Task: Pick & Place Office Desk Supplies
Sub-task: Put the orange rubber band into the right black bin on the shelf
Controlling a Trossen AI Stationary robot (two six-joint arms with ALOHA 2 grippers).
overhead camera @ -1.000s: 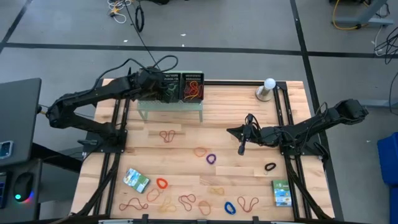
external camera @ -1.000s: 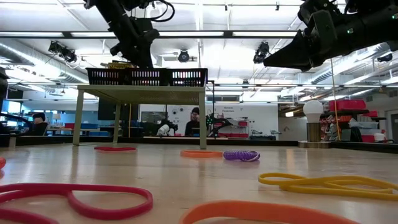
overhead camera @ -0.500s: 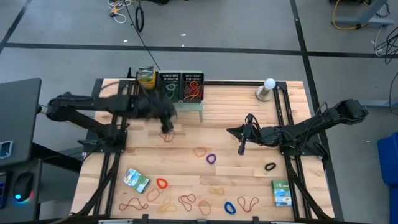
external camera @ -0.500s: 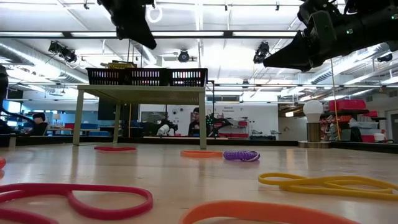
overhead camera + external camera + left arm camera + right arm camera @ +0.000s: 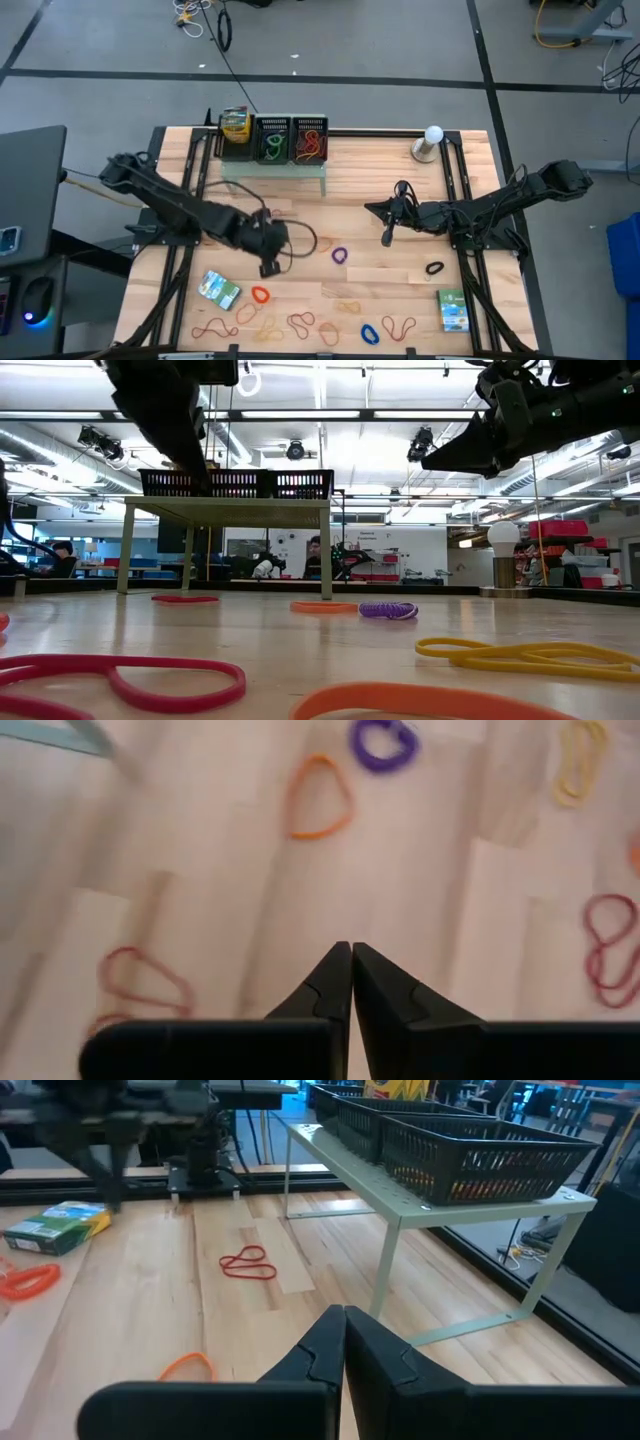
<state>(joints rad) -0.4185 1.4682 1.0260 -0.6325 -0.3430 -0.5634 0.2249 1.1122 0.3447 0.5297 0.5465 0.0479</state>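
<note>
Rubber-band loops lie flat on the wooden table: an orange one [image 5: 322, 243], a purple one [image 5: 340, 255], a black one [image 5: 434, 268], and several tan, red and blue ones along the near edge [image 5: 300, 325]. Two green-white packets [image 5: 218, 289] [image 5: 453, 310] lie flat near the front corners. My left gripper [image 5: 268, 268] [image 5: 351, 952] hangs shut and empty above bare wood, between a red band [image 5: 140, 982] and the orange band [image 5: 318, 798]. My right gripper [image 5: 388, 238] [image 5: 343, 1315] is shut and empty, held above the table right of centre.
A pale-green shelf [image 5: 274, 172] at the far edge carries black mesh trays [image 5: 292, 140] with bands inside and a yellow box [image 5: 234, 125]. A white bulb on a stand [image 5: 432, 140] is at the far right. An orange band and a purple band lie between the two grippers.
My left gripper has swung away from the mesh trays on the shelf, toward the table's near edge and somewhat right, and come down. It now points steeply down over the middle of the table. The yellow box shows in the left tray where the arm had covered it.
</note>
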